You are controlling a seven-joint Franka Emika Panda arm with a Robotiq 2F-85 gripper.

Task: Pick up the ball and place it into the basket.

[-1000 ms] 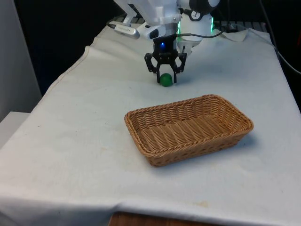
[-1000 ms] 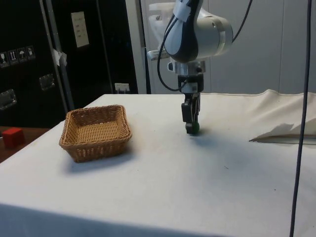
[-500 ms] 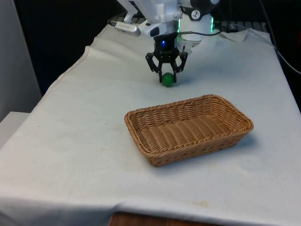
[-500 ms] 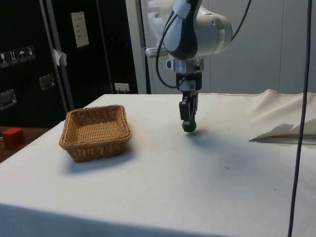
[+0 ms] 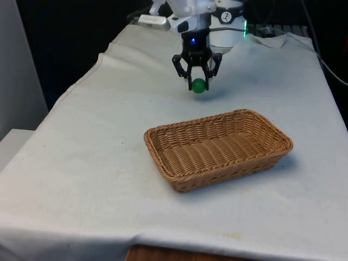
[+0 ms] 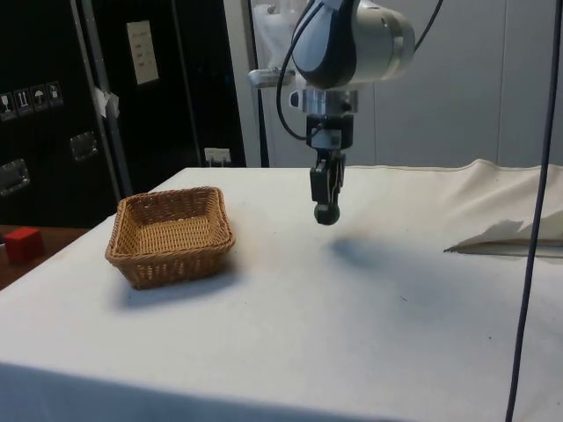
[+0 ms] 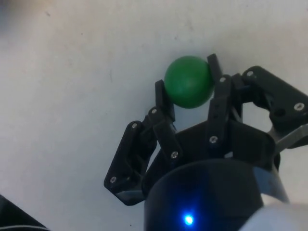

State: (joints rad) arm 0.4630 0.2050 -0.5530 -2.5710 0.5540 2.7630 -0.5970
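A: Going from the front view's left, what do you count?

B: One white-clothed table, one small round green ball, then one rectangular woven wicker basket further to the front view's right and nearer the camera. Nothing lies inside the basket.

A: Where is the ball?

B: In the black two-finger hand, lifted clear of the table; the side view shows its shadow on the cloth below. The fingers are closed on its opposite sides.

A: How would it handle?

B: Light, I'd judge, and smooth, so liable to roll or slip. A grip across its widest part, as here, looks safest. It could bounce if dropped from high.
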